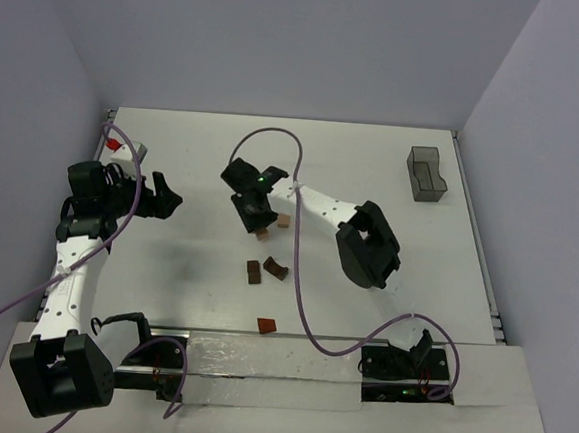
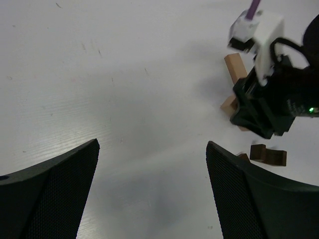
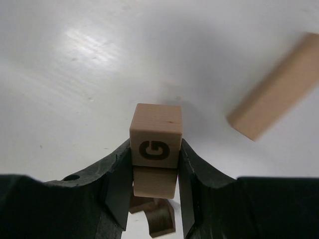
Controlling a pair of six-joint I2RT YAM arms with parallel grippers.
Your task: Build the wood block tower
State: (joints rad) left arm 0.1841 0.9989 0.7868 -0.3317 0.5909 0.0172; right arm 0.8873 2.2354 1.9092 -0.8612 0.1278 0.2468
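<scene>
**Top view.** The left gripper (image 1: 162, 199) hangs at 9 o'clock over the table (image 1: 375, 143), fingers set wide apart and holding nothing. The right gripper (image 1: 255, 212) is near the centre. It holds a tan wood block, and only a small tan part shows at its 6 o'clock edge. A long tan block (image 1: 283, 219) lies just beside the gripper at 3 o'clock. Two dark brown blocks (image 1: 264, 270) lie near each other at 6 o'clock of the gripper. A reddish-brown block (image 1: 266, 325) lies further along the same line. A grey bin (image 1: 426, 174) stands well apart at 2 o'clock.

**Left wrist view.** Both fingers (image 2: 55, 194) are spread, with bare table between them. The right gripper appears at 2 o'clock, with the long tan block at its 11 o'clock side and one dark brown block at its 6 o'clock side.

**Right wrist view.** The fingers (image 3: 118, 184) are clamped on a lettered cube (image 3: 155, 135), one on each side face. A second tan block (image 3: 155, 181) touches the cube at 6 o'clock. Which of the two is on top cannot be told. The long tan block lies tilted at 2 o'clock, apart from the cube.
</scene>
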